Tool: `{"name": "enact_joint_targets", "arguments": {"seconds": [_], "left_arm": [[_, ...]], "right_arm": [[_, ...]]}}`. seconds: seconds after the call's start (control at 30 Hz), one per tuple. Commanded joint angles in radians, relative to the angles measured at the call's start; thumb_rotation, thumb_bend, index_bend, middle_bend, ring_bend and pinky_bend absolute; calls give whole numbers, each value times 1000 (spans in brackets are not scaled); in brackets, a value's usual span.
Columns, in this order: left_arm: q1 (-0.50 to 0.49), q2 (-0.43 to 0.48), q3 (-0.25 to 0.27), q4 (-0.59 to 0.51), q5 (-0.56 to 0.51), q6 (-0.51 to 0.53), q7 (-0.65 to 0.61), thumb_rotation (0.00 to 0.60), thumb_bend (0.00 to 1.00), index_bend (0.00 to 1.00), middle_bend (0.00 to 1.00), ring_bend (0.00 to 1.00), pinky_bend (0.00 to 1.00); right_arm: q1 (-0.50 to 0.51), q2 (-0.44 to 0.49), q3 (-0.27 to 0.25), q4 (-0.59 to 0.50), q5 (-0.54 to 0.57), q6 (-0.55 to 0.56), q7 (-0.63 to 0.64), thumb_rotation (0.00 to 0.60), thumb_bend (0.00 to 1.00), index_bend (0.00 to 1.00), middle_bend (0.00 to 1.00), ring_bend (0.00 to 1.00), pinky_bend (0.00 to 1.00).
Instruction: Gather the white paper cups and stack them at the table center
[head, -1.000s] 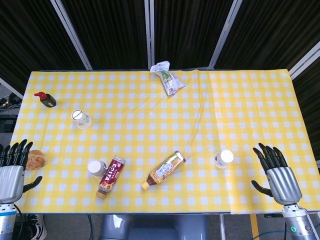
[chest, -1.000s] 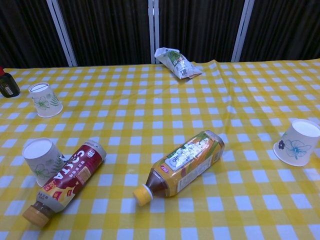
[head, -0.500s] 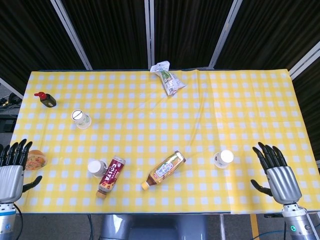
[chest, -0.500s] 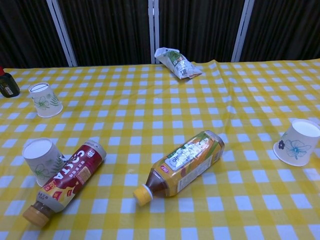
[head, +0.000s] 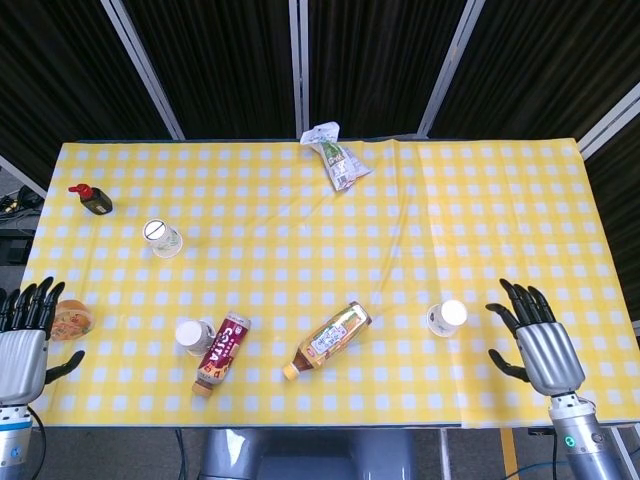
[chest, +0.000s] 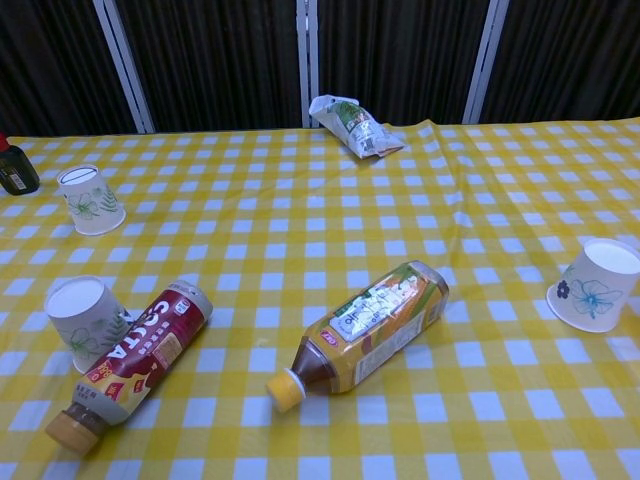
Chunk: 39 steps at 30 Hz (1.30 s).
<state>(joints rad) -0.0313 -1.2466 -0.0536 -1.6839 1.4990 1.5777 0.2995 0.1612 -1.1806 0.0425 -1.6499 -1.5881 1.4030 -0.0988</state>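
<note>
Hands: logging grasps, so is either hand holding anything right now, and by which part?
Nothing is held. The left hand and right hand are both open, fingers spread.

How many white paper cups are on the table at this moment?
3. One white paper cup stands far left, one lies beside the red bottle near the front-left edge, one lies front-right near the right hand. None appears hidden.
</note>
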Motion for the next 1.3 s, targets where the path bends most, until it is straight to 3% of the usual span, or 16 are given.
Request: {"name": "enact_joint_targets", "arguments": {"seconds": [0.03,0.4,0.77,1.03,1.3], "left_arm": [[0,0,1,-1,0,0,1,600,84,0,0,0,0],[1,2,0,-2,1,3,-2,600,83,0,0,0,0],[-3,-1,0,1,-4,-6,1,600,84,0,0,0,0],[-5,-2,3,1,1,-9,0,600,84,0,0,0,0],[-5,-1,2,1,-1,-8,-3,600,84,0,0,0,0]], "right_arm": [[28,0,7,-28,45,-65,-20,600,167,288,0,0,0],[100,-41,44,-37,195,-211,-85,600,174,271,0,0,0],[162,-50,75,-68,290,-288,-174,600,171,253,0,0,0],[215,-70,97,-60,394,-334,-255,600,172,287,0,0,0],[238,-85,87,-46,456,-357,-289,600,184,335,0,0,0]]}}
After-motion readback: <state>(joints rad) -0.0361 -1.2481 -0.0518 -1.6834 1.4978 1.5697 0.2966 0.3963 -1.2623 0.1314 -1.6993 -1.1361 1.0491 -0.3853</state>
